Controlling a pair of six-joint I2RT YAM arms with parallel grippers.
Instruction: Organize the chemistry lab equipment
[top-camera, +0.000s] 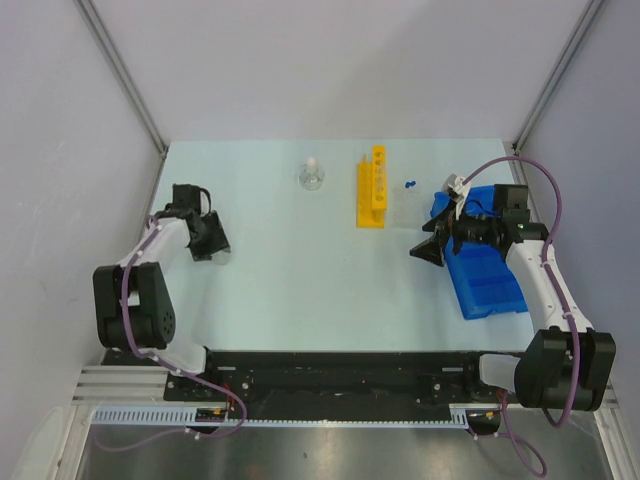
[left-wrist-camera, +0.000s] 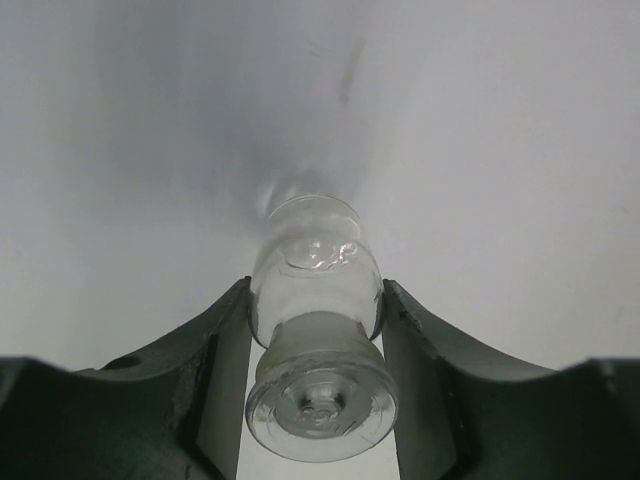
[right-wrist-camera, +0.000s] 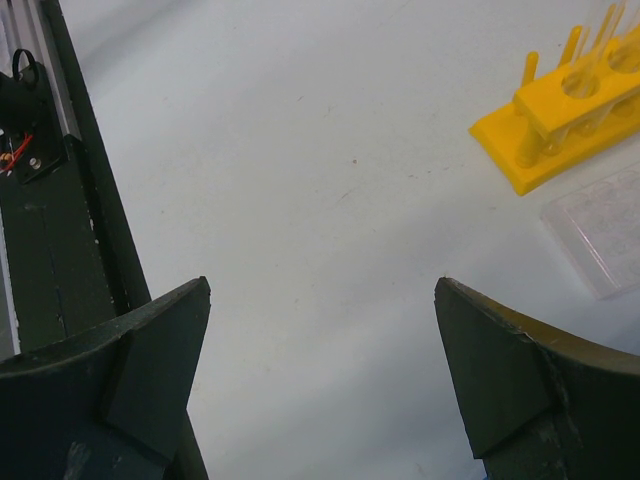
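The left gripper (left-wrist-camera: 316, 300) is at the left side of the top view. Its two dark fingers pinch a small clear glass vessel (left-wrist-camera: 320, 395) that is held upright over the white table (right-wrist-camera: 300, 150). The right gripper (right-wrist-camera: 322, 300) is at the right, with its jaws wide apart and nothing between them. Behind it sits the blue compartmented bin (top-camera: 485, 280). The yellow tube rack (top-camera: 372, 187) stands near the top middle. The small flask with a white stopper (top-camera: 312, 176) is just left of it, and the blue-capped tubes (top-camera: 409, 184) lie just right of it. A clear tray (right-wrist-camera: 600, 235) lies beside the rack.
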